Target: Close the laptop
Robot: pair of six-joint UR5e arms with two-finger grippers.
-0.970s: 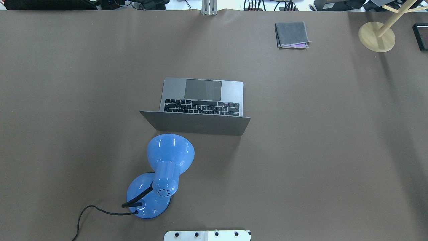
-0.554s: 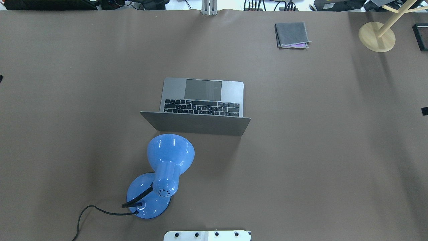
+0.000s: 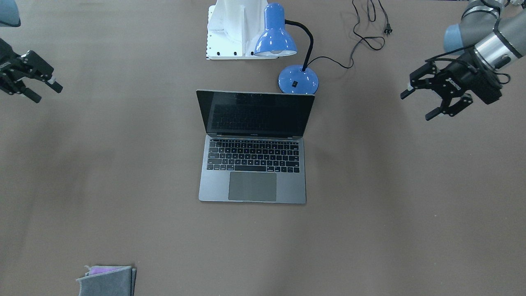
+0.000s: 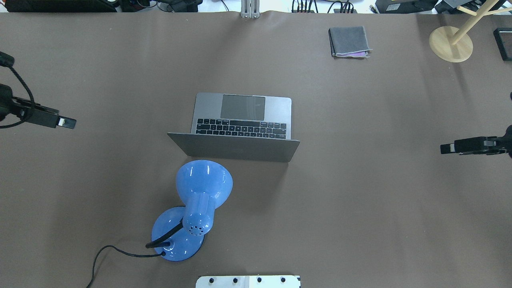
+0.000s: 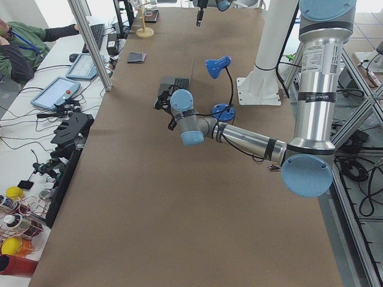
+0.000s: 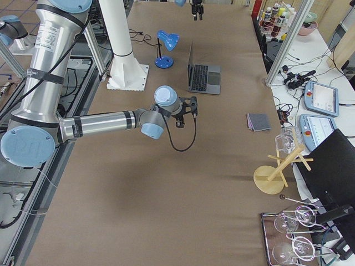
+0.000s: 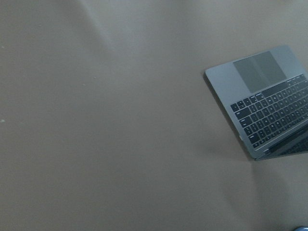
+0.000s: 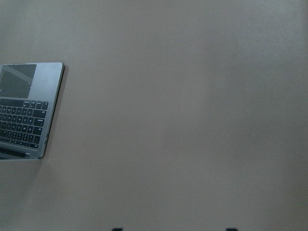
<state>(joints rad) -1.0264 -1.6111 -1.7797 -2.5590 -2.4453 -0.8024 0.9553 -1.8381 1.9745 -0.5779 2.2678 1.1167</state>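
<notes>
The space-grey laptop (image 4: 244, 107) stands open in the middle of the table, its dark screen upright and its lid back towards the robot. Keyboard and trackpad show in the front-facing view (image 3: 252, 164). My left gripper (image 3: 417, 106) is open and empty, hovering far out on the laptop's left; in the overhead view (image 4: 67, 122) it is edge-on. My right gripper (image 3: 48, 93) is open and empty, far out on the laptop's right, also in the overhead view (image 4: 446, 148). Both wrist views show part of the laptop (image 7: 264, 106) (image 8: 24, 110), with keyboard and trackpad.
A blue desk lamp (image 4: 202, 188) stands just behind the laptop's lid, its shade close to the lid's top edge, its cord (image 3: 361, 37) trailing off. A folded grey cloth (image 4: 349, 41) and a wooden stand (image 4: 451, 43) sit at the far right. The robot's base (image 3: 234, 28) is behind the lamp.
Both grippers have come into the overhead view from its left and right edges, moving inward towards the laptop. The laptop and lamp have not moved.
</notes>
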